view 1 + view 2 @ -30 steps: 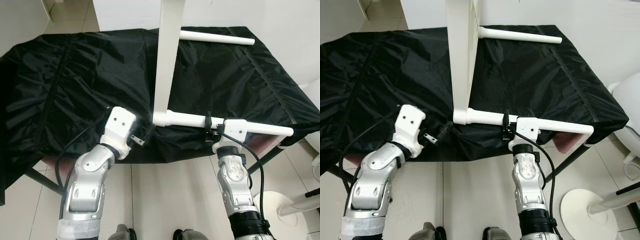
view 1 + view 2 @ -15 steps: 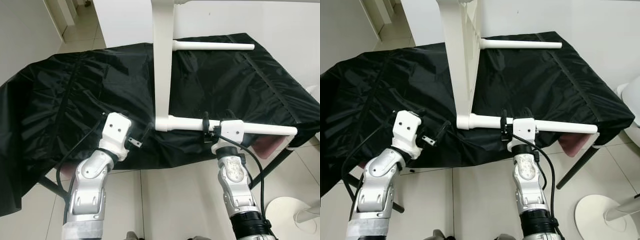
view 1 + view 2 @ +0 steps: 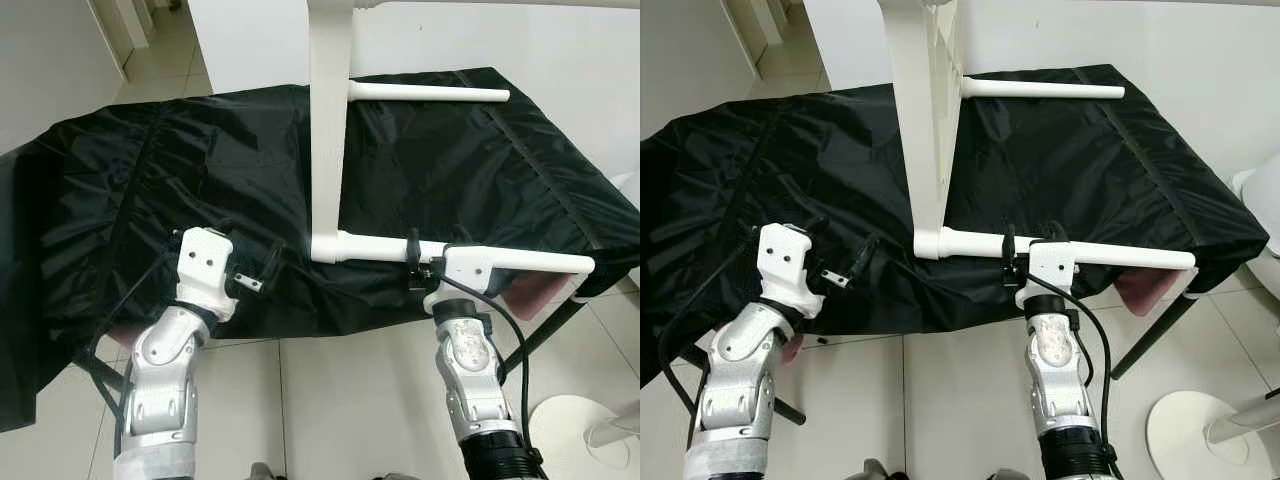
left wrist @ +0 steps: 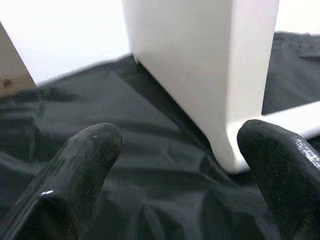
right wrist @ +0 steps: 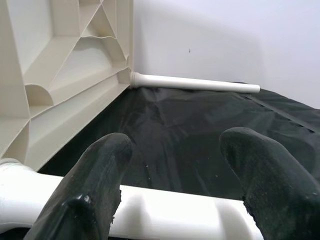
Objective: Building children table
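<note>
The right pincer (image 3: 1030,262) spreads wide above the near white leg (image 3: 1120,254) at the table's (image 3: 760,180) front edge; the left pincer (image 3: 855,262) hovers wide beside the upright tabletop (image 3: 925,120).

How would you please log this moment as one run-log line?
white plastic tabletop: on edge on black cloth | right gripper: open over near white leg | left gripper: open, off tabletop

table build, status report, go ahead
Right gripper over the near white leg, fingers open. Left gripper open, off the white tabletop, which stands on edge on the black cover. Nothing in the way.
</note>
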`<state>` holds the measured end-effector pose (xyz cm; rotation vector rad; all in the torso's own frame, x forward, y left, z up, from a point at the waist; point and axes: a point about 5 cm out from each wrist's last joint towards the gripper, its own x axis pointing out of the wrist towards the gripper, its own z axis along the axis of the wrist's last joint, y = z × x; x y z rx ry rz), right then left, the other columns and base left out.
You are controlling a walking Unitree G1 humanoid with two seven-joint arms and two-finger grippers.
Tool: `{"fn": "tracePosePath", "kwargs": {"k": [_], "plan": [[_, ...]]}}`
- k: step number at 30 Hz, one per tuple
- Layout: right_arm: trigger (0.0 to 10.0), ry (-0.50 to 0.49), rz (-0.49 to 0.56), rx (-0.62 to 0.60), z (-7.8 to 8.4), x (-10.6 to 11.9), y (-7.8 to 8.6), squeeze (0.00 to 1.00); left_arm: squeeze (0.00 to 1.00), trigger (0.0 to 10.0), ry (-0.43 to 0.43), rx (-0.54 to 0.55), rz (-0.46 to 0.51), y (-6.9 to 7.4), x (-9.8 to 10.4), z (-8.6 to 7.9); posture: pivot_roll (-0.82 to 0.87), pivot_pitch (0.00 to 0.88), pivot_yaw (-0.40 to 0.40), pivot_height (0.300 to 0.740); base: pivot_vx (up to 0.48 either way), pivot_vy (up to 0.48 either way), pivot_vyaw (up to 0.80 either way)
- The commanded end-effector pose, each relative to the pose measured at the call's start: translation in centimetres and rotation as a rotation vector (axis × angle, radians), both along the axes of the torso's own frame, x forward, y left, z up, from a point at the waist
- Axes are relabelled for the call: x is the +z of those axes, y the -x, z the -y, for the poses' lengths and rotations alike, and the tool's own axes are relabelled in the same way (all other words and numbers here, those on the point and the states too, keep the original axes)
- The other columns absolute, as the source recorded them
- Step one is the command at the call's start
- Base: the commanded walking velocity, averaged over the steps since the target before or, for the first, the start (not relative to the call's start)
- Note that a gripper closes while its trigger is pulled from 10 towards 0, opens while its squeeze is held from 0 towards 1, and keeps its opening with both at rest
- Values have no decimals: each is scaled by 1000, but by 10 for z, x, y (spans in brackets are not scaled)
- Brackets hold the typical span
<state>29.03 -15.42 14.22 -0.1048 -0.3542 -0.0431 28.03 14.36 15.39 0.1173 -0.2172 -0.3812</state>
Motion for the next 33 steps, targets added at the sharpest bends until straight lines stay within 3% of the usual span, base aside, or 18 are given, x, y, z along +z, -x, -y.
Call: {"fn": "tracePosePath", "kwargs": {"k": [1,10,19,33], "plan": [[10000,-3,-14,4,1,-2,2,0,0,10000,108,271,0,-2,-5,-8,-136,69,80,740,0,0,0],[10000,0,-19,2,10,1,4,0,0,10000,152,299,-16,0,-5,-16,-133,83,62,740,0,0,0],[10000,24,-36,-46,23,-3,16,0,0,10000,169,344,-29,10,-20,-25,-163,61,77,740,0,0,0],[10000,32,-25,-67,20,-1,8,0,0,10000,171,403,-11,16,-21,-36,-135,14,70,740,0,0,0]]}}
